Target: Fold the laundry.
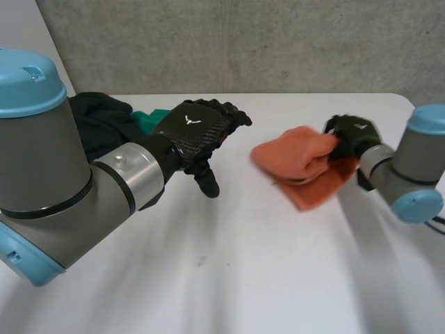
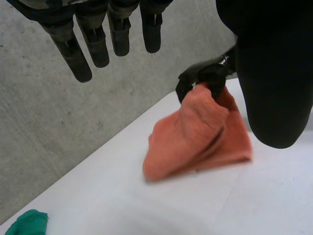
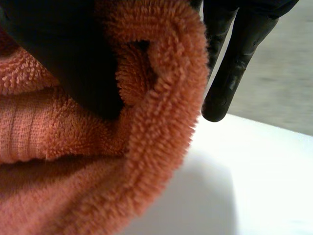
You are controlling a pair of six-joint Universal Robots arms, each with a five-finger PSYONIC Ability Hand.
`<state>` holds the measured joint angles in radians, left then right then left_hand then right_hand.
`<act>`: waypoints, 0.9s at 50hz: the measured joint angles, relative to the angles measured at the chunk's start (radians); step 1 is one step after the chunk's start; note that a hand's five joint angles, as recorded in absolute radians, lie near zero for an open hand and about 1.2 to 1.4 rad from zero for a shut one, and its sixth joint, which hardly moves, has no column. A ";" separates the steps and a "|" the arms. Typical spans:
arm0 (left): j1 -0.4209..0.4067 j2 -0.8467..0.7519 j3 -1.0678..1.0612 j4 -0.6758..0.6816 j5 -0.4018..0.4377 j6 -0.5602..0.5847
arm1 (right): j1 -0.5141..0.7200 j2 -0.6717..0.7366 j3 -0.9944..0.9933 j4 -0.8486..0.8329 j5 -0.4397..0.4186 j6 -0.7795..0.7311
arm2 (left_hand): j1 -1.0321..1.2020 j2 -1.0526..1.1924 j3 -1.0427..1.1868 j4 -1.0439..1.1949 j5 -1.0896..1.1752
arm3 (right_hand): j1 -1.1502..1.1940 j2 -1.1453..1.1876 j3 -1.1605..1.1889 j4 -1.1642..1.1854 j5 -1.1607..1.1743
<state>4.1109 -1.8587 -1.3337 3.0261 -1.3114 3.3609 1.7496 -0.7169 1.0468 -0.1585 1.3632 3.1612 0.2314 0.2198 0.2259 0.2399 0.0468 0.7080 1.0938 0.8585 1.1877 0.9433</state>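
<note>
An orange terry towel (image 1: 299,163) lies bunched on the white table (image 1: 229,278), right of the middle. My right hand (image 1: 351,136) is shut on the towel's right edge, with a fold of it lifted and rolled over. In the right wrist view the thumb (image 3: 63,54) presses the towel (image 3: 161,122) against the fingers (image 3: 234,63). My left hand (image 1: 195,129) hovers open above the table, left of the towel and apart from it. In the left wrist view its straight fingers (image 2: 93,44) reach in from the top of the picture.
A dark garment (image 1: 101,115) and a green cloth (image 1: 149,117) lie at the back left, behind my left arm. The green cloth (image 2: 27,223) lies near the table's far edge. A concrete wall (image 1: 278,42) stands behind the table.
</note>
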 measured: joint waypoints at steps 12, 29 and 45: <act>-0.001 -0.026 0.001 0.002 -0.003 0.000 | -0.199 0.356 -0.602 0.151 0.081 -0.056 | 0.000 0.000 0.000 0.000 0.000 | 0.000 0.010 0.000 0.000 0.013; -0.001 -0.048 -0.004 0.016 -0.005 -0.002 | -0.353 0.485 -0.870 0.166 0.019 -0.079 | 0.000 0.000 0.000 0.000 0.000 | 0.000 0.010 0.000 0.000 0.020; -0.003 -0.041 -0.007 0.014 -0.004 -0.020 | -0.387 0.413 -0.716 0.211 -0.070 -0.236 | 0.000 0.000 0.000 0.000 0.000 | -0.505 -0.870 -0.646 -0.951 -0.875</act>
<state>4.1079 -1.9002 -1.3410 3.0402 -1.3153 3.3408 1.3623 -0.3037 0.3309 0.0528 1.2930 2.9250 0.2314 0.2198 0.2259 0.2399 0.0467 0.2033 0.2233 0.2127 0.2367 0.0685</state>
